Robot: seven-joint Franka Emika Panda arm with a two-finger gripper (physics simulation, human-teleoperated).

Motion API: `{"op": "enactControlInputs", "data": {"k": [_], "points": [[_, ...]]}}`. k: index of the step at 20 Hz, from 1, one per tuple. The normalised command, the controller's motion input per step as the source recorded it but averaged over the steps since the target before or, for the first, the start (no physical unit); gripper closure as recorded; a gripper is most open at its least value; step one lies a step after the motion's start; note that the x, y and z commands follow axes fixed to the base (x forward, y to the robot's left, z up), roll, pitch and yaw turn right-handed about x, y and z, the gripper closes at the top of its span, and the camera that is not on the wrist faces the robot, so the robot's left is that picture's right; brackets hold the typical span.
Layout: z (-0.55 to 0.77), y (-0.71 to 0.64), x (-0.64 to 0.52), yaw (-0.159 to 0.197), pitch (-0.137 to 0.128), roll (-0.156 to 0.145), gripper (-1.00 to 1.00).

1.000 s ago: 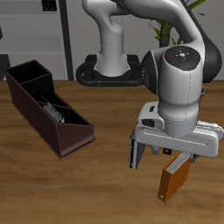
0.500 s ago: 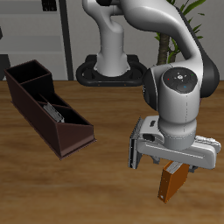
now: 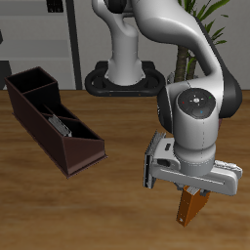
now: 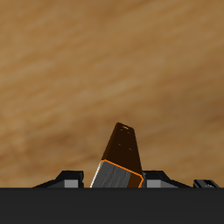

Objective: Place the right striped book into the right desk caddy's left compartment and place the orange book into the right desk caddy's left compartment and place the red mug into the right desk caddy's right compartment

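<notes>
**Orange book in the hand, near the table's front edge**

While the orange book (image 3: pixel 190 206) stands upright near the table's front edge, the hand (image 3: pixel 192 194) is clenched on its upper end. In the wrist view the book (image 4: pixel 119 157) sits between the fingers (image 4: pixel 68 178) above bare wood. The caddy (image 3: pixel 51 119) lies well apart, farther back on the table (image 3: pixel 107 210), with a striped book (image 3: pixel 61 126) in its low sloped section.

Glossy white arm (image 3: pixel 200 117); rounded grey joints; black base (image 3: pixel 122 80)
</notes>
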Motion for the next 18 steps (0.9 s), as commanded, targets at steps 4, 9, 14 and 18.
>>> {"op": "enactControlInputs", "data": {"k": [4, 9, 14, 18], "points": [[0.08, 0.02, -0.06, -0.006, 0.001, 0.012, 1.00], [0.29, -0.02, -0.11, 0.013, -0.035, 0.005, 1.00], [0.59, 0.04, -0.31, 0.071, -0.067, 0.038, 1.00], [0.60, 0.04, -0.38, 0.149, -0.047, 0.069, 1.00]]}}
